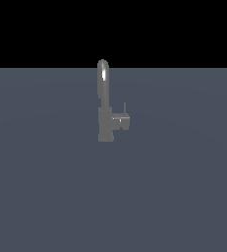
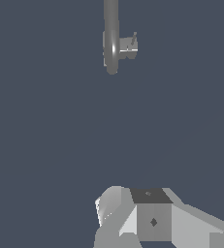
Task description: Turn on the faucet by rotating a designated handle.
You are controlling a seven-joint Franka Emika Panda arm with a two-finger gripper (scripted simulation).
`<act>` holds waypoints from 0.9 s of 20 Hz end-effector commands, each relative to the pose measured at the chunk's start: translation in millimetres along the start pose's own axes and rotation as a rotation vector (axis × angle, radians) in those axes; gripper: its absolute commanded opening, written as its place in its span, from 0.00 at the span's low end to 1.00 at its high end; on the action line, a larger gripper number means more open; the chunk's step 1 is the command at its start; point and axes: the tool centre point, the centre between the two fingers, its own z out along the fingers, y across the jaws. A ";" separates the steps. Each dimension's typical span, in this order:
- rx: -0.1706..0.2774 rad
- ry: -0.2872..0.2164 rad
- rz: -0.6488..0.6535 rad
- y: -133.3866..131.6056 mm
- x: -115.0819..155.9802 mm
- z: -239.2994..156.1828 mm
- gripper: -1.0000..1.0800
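Observation:
A small grey faucet (image 1: 105, 125) stands on the flat grey-blue floor (image 1: 46, 187), its tall arched spout (image 1: 102, 81) rising from a blocky base. The handle (image 1: 121, 121), a short horizontal stub, juts toward the exterior view's right, with a thin rod lever (image 1: 125, 108) pointing up. The wrist view looks down on the faucet (image 2: 111, 43) and handle (image 2: 129, 44) from a distance. Grey blocky parts of my gripper (image 2: 150, 218) fill that view's edge, well apart from the faucet. No gap between the fingers can be made out. Neither the arm nor the gripper appears in the exterior view.
Only the plain grey-blue floor (image 2: 45, 121) surrounds the faucet. A black background lies beyond its far edge.

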 end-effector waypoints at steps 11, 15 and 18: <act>0.029 -0.030 0.030 -1.5 13.8 1.3 0.00; 0.057 -0.060 0.059 -2.7 27.2 2.9 0.00; 0.085 -0.089 0.087 -3.5 40.4 4.8 0.00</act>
